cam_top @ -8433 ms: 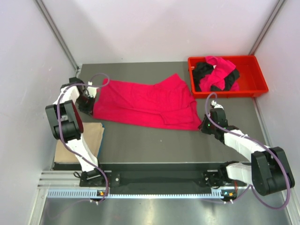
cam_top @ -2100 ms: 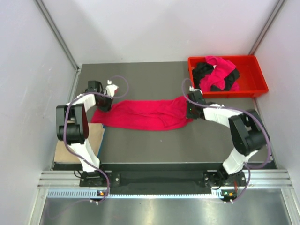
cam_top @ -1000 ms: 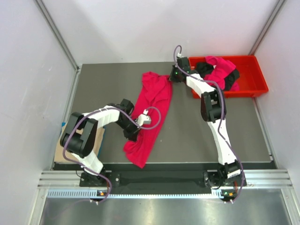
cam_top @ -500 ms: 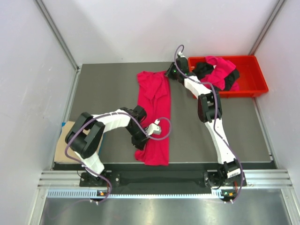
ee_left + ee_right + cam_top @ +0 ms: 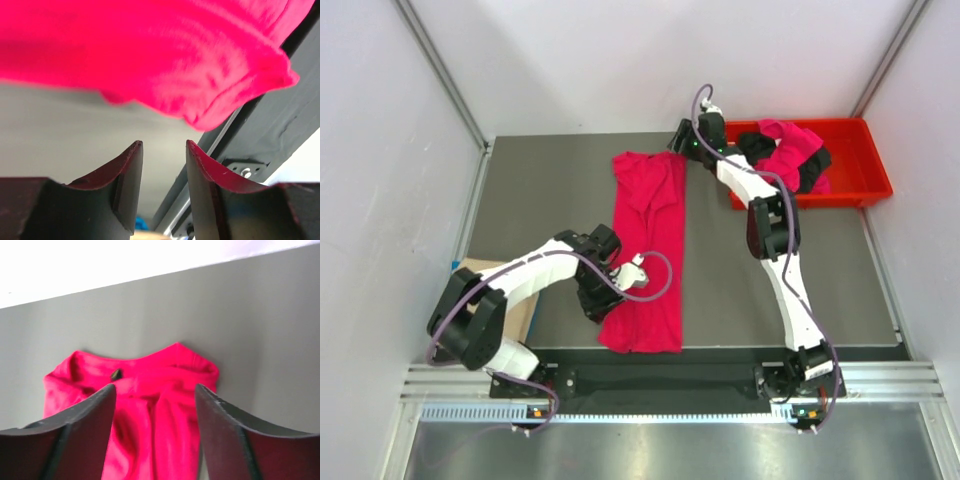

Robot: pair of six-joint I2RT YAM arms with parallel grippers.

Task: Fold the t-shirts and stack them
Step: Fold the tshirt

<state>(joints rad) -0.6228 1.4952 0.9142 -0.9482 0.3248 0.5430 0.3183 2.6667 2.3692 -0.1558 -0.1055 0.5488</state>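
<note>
Left pincer gapes beside a long, narrow magenta t-shirt.

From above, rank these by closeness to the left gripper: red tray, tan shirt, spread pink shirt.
1. Spread pink shirt, right beside the left gripper.
2. Tan shirt, off to its left.
3. Red tray, far right corner.

Magenta t-shirt stretched in a long strip, table's far edge towards near edge; pink and black t-shirts heaped at the far-right corner.
</note>
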